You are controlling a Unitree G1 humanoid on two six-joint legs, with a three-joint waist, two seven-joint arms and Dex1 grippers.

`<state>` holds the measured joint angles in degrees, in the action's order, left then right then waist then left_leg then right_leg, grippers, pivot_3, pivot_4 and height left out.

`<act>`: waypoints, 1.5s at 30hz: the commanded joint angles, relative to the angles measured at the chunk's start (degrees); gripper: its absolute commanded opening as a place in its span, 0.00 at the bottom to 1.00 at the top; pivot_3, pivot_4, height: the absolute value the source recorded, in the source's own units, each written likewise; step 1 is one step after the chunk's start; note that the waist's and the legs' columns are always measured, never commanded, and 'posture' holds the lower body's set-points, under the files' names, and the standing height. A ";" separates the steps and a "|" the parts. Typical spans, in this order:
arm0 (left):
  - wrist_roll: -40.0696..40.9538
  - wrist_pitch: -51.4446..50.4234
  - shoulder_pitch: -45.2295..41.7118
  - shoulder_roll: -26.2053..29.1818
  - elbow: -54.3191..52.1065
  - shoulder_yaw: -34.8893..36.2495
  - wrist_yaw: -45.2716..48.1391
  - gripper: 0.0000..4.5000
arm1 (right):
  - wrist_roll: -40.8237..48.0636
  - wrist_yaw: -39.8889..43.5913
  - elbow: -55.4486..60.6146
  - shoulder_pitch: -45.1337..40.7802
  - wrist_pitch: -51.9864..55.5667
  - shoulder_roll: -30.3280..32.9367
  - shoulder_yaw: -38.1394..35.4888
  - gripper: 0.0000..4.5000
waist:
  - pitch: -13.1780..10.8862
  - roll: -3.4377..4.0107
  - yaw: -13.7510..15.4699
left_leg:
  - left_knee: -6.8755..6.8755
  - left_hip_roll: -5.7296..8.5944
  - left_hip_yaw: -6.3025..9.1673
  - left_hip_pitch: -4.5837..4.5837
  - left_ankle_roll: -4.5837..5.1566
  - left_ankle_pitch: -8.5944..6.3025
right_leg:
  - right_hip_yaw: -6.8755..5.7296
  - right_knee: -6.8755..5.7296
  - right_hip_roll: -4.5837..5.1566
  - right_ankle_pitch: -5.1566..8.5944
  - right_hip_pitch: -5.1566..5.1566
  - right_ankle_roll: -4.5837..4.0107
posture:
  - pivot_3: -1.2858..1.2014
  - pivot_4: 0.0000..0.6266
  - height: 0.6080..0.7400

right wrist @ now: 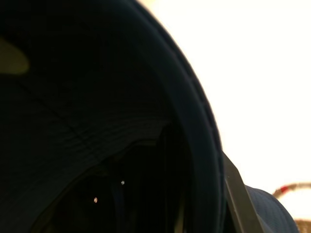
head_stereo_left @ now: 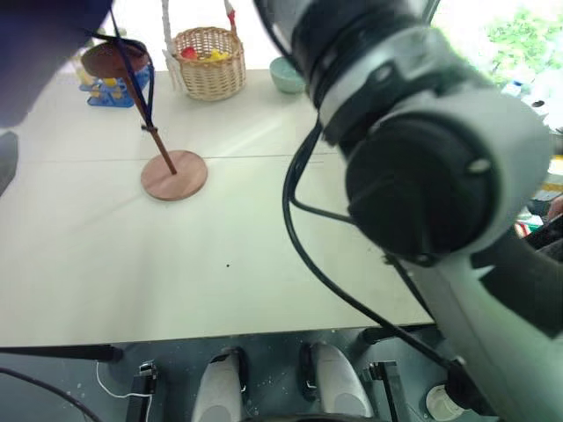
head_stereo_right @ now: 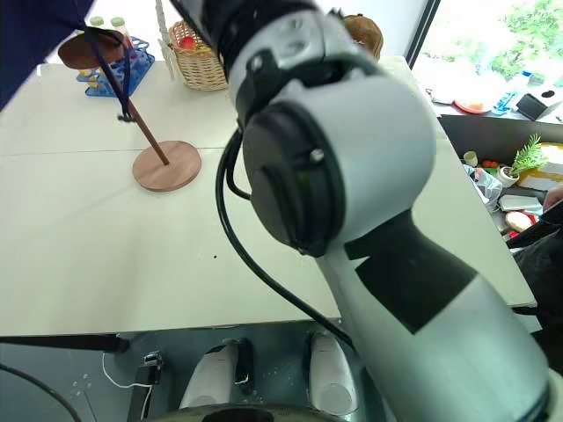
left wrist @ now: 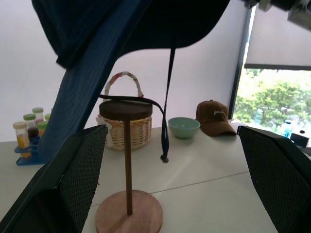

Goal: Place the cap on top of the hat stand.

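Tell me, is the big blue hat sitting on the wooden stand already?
No, the cap hangs in the air above the hat stand, with just its chin cord dangling past the bare disc top.

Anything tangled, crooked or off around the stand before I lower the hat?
Yes. The cap's chin cord is draped across the disc top of the hat stand, hanging down beside the rod. It could snag as the cap settles. The stand itself sits flat on the table.

A bright test room: pale bench [head_stereo_left: 264, 264] with props, a basket [head_stereo_left: 209, 63], vial rack [left wrist: 29, 141], by a big window [left wrist: 277, 97].
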<state>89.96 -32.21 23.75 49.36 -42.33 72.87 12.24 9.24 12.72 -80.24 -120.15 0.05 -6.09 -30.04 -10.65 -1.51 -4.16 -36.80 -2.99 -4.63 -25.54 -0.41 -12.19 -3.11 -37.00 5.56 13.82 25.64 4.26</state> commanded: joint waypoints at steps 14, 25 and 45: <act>2.17 0.09 -0.83 3.76 3.45 2.88 -0.11 1.00 | -12.77 2.64 3.39 10.75 -10.55 -0.73 16.83 0.01 | -0.01 0.01 -0.07 | 0.01 0.00 0.00 0.00 0.03 0.02 | -0.01 -0.05 -0.02 0.00 0.04 0.01 | 0.52 0.24 1.00; 3.46 -1.30 -0.53 4.19 5.93 6.12 -0.41 1.00 | -11.95 2.59 4.86 17.75 -13.19 2.26 18.79 0.01 | -0.01 0.01 0.10 | 0.00 0.00 0.00 0.01 0.00 0.02 | -0.02 -0.05 -0.01 -0.01 -0.01 0.02 | 0.52 0.24 1.00; 0.56 -5.15 -7.37 9.90 12.62 2.04 2.28 1.00 | -11.28 -1.76 16.71 35.24 -22.81 0.32 24.58 0.01 | -0.02 0.03 0.04 | -0.01 -0.05 0.01 0.14 0.02 0.06 | -0.08 -0.12 -0.10 -0.09 -0.13 0.16 | 0.52 0.24 1.00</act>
<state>91.42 -37.18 16.92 58.47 -30.28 74.63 13.98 -2.15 11.90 -67.58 -84.21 -21.71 -5.61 -5.94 -10.67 -1.48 -4.12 -36.81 -3.04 -4.62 -25.40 -0.39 -12.13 -3.19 -37.12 5.47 13.73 25.51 4.41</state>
